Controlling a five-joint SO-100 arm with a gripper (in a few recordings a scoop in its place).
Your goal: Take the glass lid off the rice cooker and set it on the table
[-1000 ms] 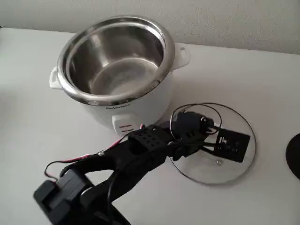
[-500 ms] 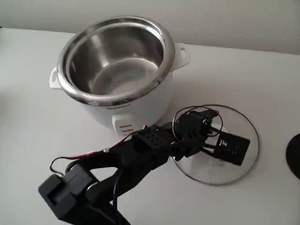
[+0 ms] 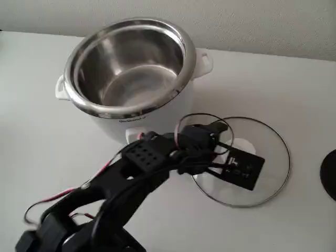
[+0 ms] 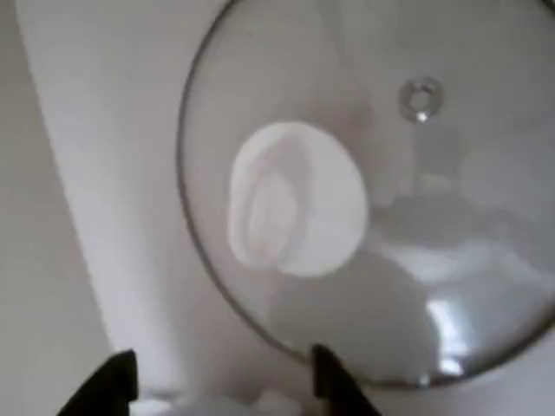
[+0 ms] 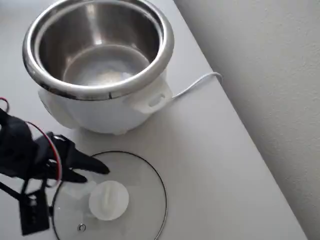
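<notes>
In the overhead view the black arm (image 3: 131,173) covers the near-left part of the glass lid (image 3: 262,168), part of its white knob and the front switch panel of the rice cooker (image 3: 131,79); the arm's base runs off the bottom edge. A dark round thing (image 3: 329,175) is cut by the right edge, too little of it showing to tell what it is.

In the wrist view the whole picture is soft, the lid's (image 4: 364,208) right side runs out of frame, and of the pincer (image 4: 217,381) just two dark tips rise from the bottom edge.

In the fixed view the lid's (image 5: 140,200) lower rim and the cooker's (image 5: 100,45) top are cropped, and the arm (image 5: 25,155) hides the lid's left rim.
</notes>
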